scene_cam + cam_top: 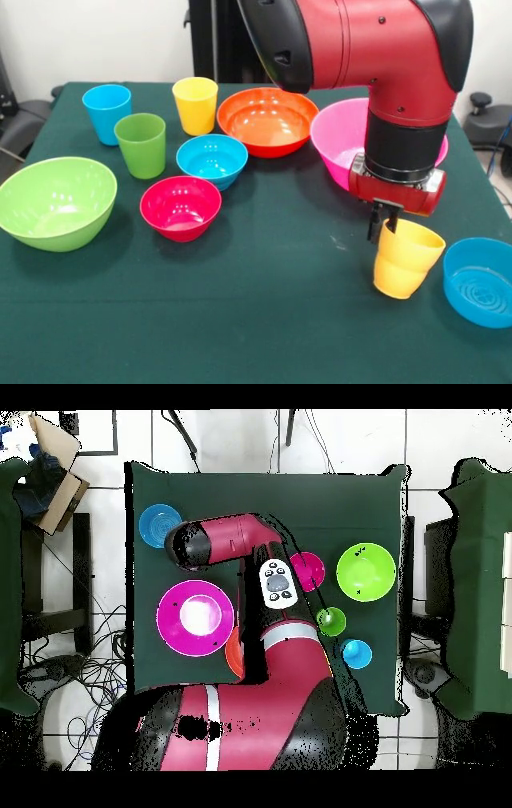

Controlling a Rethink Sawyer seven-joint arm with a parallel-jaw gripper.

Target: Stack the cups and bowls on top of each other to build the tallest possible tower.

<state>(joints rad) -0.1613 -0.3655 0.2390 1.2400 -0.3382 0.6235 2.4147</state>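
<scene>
My gripper [384,234] is shut on the left rim of the squat yellow-orange cup [406,262] at the front right; the cup hangs tilted at table level. The light blue cup [106,112], green cup [141,144] and yellow cup [195,104] stand upright at the back left. The orange bowl [267,120], pink bowl [336,136], lime green bowl [56,200], red bowl [181,206] and two blue bowls [211,158] [480,280] sit apart, open side up. Nothing is stacked, so no tower shows. In the overhead view the arm [235,539] hides the gripper and the held cup.
The green table [264,336] ends close to the right blue bowl. The arm hangs over the orange bowl. In the overhead view the pink bowl [195,617], lime bowl [365,571] and a blue bowl [160,524] show.
</scene>
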